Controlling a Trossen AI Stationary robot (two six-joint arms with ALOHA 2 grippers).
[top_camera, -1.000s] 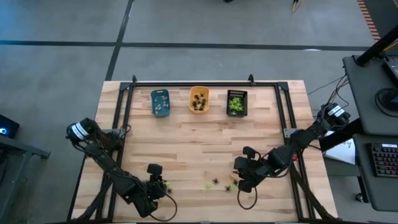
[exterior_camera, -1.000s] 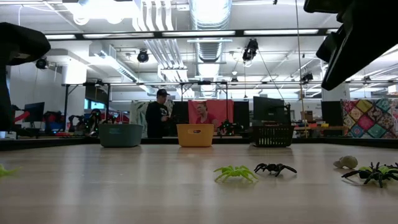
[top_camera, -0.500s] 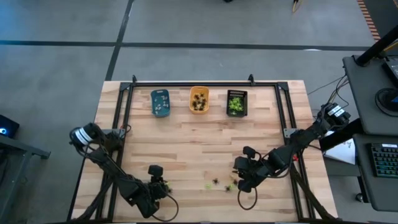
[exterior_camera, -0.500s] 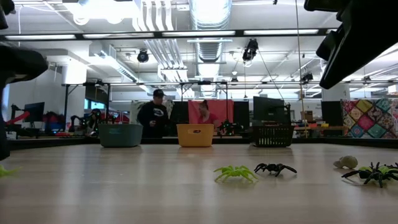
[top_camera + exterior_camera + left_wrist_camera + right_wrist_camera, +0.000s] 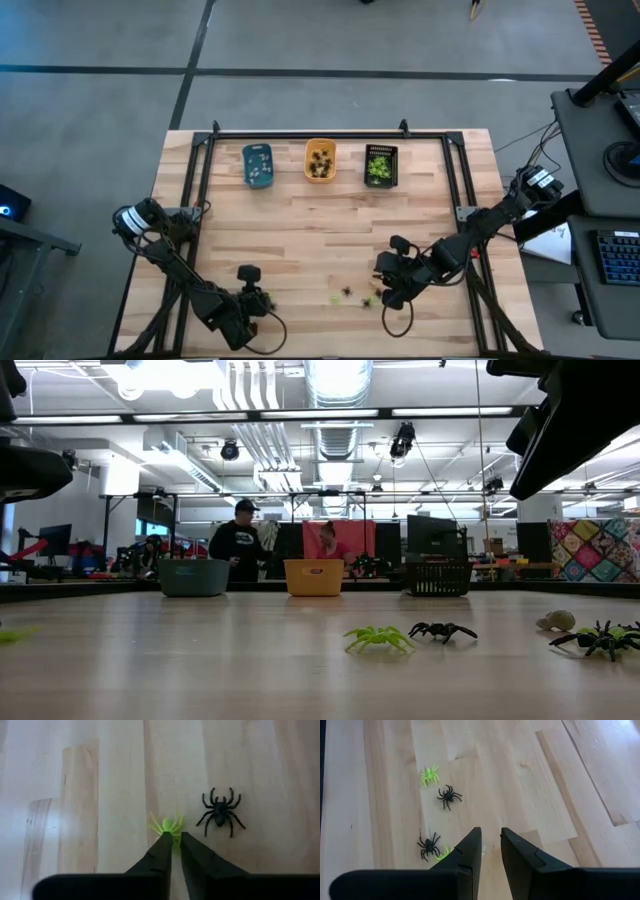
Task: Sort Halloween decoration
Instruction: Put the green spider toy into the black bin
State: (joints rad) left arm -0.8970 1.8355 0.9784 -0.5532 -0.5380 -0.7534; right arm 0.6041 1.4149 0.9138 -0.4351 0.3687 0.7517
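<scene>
- A yellow-green spider [image 5: 168, 826] is lying at the table's [image 5: 300, 240] near edge, the left gripper [image 5: 174, 840] pinching it, beside a black spider [image 5: 218, 812].
- Four more spiders are waiting under the right gripper [image 5: 490, 842], its jaws slightly apart and holding nothing.
- Two of the three far trays [image 5: 319, 160] are already holding many spiders.

Three trays [image 5: 320, 161] stand in a row; five loose spiders [image 5: 378, 637] show across the views.

Robotics lab/workshop: exposed ceiling ducts [image 5: 335, 385] and strip lights [image 5: 440, 411] are seen, monitors [image 5: 432, 535] on benches, a wooden tabletop [image 5: 320, 240] framed by black rails [image 5: 310, 134].
</scene>
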